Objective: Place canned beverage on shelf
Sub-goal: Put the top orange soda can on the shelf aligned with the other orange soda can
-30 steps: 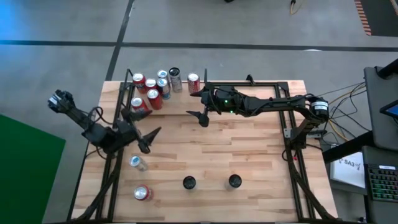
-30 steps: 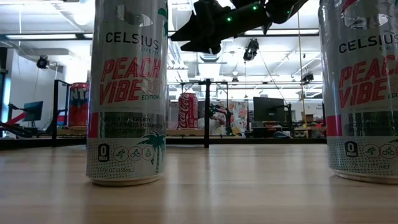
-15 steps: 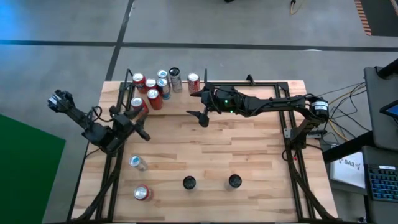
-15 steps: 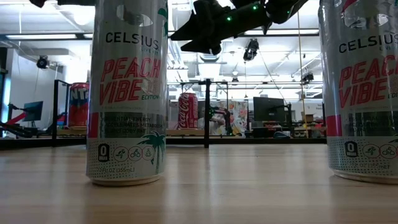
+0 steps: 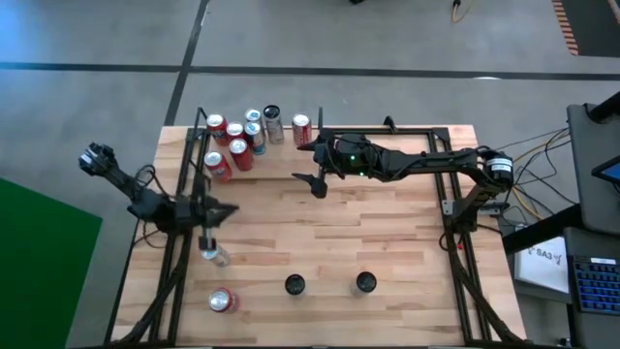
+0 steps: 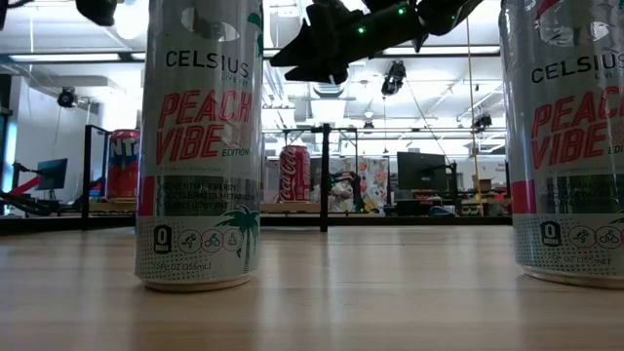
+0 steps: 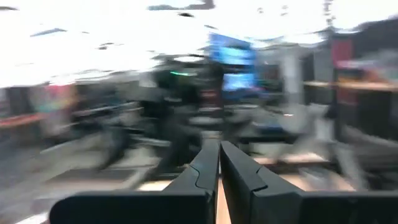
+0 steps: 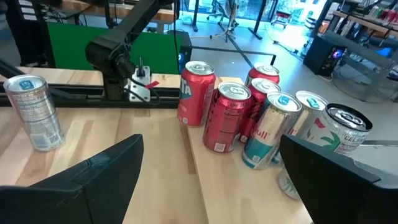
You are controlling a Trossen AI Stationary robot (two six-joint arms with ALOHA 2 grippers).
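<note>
At far left of the table [image 5: 320, 242]: left gripper [image 5: 225, 209], fingers [image 7: 205, 171] pressed together on nothing, hovering near the table's left edge, just above a silver can [image 5: 213, 254] standing below it in the high view. Nearer the front left corner: 1 red can [image 5: 221, 301], upright, well apart from the rest.

At back left: a cluster of about 8 cans [image 5: 242, 136] on the shelf [image 5: 194, 145], a light wood board with thin black rods along its edge. Red cans [image 8: 227, 118] to the left of the group, silver and teal ones [image 8: 270, 134] beside them, all upright and close-packed, some touching.

Along the front edge, toward the middle: 2 dark-topped cans [image 5: 294, 284] [image 5: 364, 282], side by side but apart; in the low view, tall white cans [image 6: 198, 146] [image 6: 565, 136] lettered CELSIUS PEACH VIBE.

Right of the cluster: right gripper [image 5: 312, 163], fingers [image 8: 93, 180] spread wide and holding nothing, raised above the board near the back, just beside the cans. Arm [image 5: 417, 163] stretched from the right side across the back of the table.
</note>
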